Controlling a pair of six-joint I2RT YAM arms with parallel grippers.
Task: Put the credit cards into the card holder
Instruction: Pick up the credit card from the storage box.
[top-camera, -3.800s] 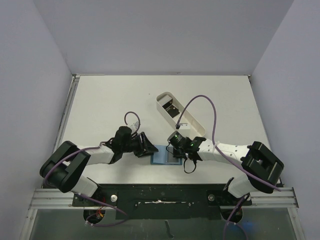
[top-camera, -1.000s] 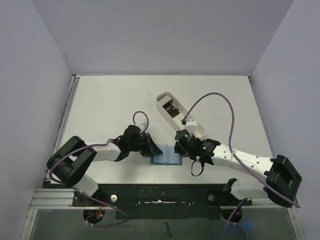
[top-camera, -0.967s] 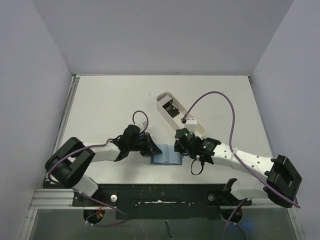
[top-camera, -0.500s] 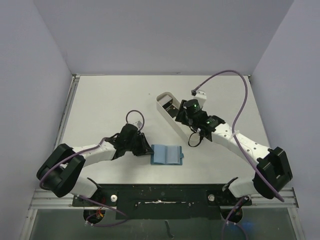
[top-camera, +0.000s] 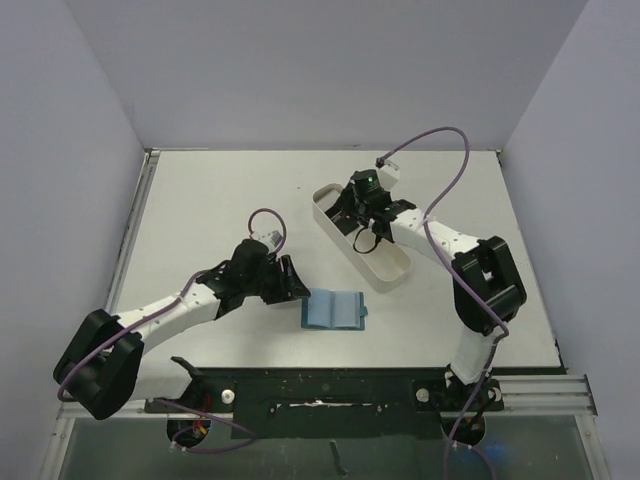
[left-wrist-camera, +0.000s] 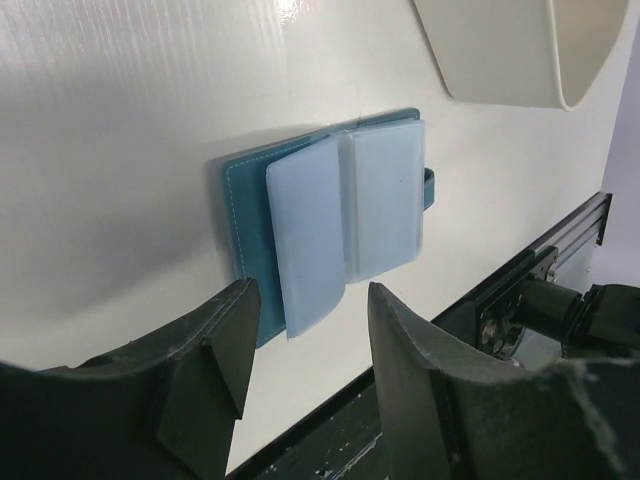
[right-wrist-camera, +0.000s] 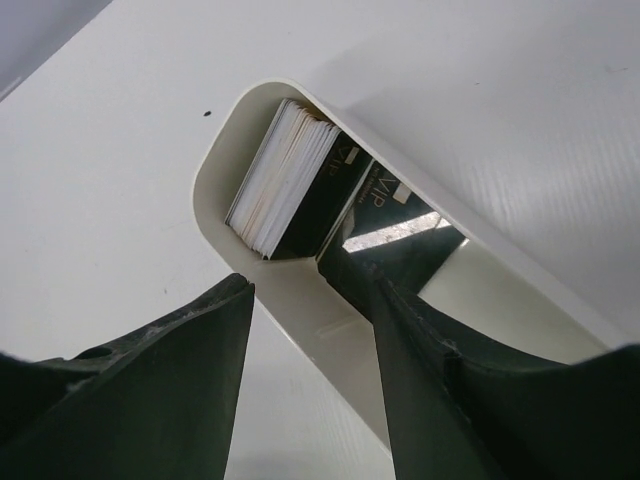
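Card holder (top-camera: 334, 309) lies open on the white table (top-camera: 200, 200), just right of the left gripper (top-camera: 293, 285); the right gripper (top-camera: 352, 212) hangs over the far end of the white tray (top-camera: 386, 264). Left wrist: parted, empty fingers frame the holder (pale pockets up). Right wrist: credit cards (right-wrist-camera: 283, 178) stand stacked in the tray, beyond parted, empty fingers. Pale walls (top-camera: 330, 80) enclose the table.

left arm (top-camera: 172, 309) is reaching low, left gripper (left-wrist-camera: 305, 335) gaping empty; right arm (top-camera: 441, 240) is stretching far out, right gripper (right-wrist-camera: 312, 295) gaping too.

Bright, even light casts soft shadows; glare streaks the table (left-wrist-camera: 120, 120).
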